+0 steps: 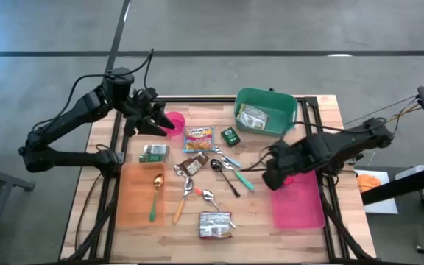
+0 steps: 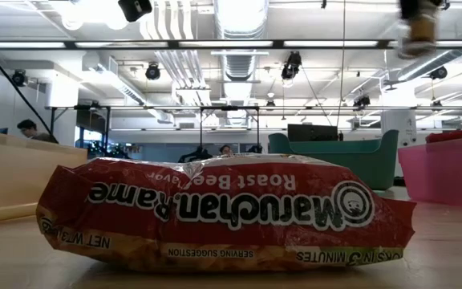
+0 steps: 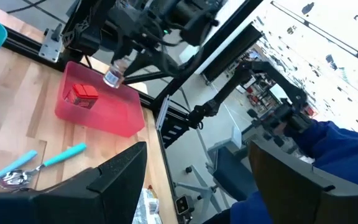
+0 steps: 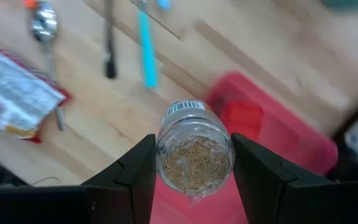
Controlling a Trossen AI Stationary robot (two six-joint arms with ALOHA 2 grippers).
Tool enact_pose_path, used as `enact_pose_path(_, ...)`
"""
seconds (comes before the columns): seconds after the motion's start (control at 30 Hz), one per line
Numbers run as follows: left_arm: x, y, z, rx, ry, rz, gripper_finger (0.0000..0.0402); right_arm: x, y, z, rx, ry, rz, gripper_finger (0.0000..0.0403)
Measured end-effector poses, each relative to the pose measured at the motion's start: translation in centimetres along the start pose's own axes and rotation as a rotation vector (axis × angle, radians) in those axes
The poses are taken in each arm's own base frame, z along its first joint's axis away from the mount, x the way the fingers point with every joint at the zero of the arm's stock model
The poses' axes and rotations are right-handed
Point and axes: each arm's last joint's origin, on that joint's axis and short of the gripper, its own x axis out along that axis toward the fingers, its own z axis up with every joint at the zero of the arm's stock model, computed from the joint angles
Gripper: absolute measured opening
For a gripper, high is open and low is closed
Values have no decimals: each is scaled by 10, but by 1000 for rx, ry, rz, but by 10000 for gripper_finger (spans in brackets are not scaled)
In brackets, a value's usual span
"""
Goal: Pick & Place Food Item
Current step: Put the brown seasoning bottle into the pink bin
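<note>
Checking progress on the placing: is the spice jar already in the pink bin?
Not yet. The right gripper holds the spice jar above the pink bin.

Pale wood bench (image 1: 285, 221), plank-striped, with a black frame. Pink tray (image 1: 298, 205) by the right edge, something red (image 3: 81, 94) in it; orange tray (image 1: 137, 199) by the left edge. Green bin (image 1: 265, 110) at the far edge, pink cup (image 1: 175, 122) further left along it. Clear jar (image 4: 194, 151), brown grains inside, barcode label in white and black, sits between black fingers (image 4: 135, 169). Ramen pack (image 2: 223, 213) near the front edge is red with white lettering and a yellow-green strip. One spoon (image 1: 155, 197) is gold with a green handle, another has an orange handle (image 1: 178, 212), and there's a teal handle (image 1: 243, 179) too.
</note>
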Motion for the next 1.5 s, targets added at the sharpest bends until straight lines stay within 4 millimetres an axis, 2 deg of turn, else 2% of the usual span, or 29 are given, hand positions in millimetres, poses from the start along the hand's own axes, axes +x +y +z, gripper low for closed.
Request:
enact_pose_path(0.2,0,0,0,2,-3,1,283,17,-34,-21,138,43,-11,167)
enact_pose_path(0.57,0,0,0,-13,-3,1,283,49,-75,-39,192,75,-88,167)
enact_pose_path(0.8,0,0,0,-21,-3,1,283,75,-85,-45,215,79,-154,167)
enact_pose_path(1.07,0,1,1,-25,-8,12,283,95,-93,-49,265,74,-220,167)
enact_pose_path(1.37,0,1,1,-26,-8,12,283,128,-93,-54,375,65,-171,167)
enact_pose_path(1.5,0,1,1,-28,-8,12,283,128,-91,-52,416,54,-179,167)
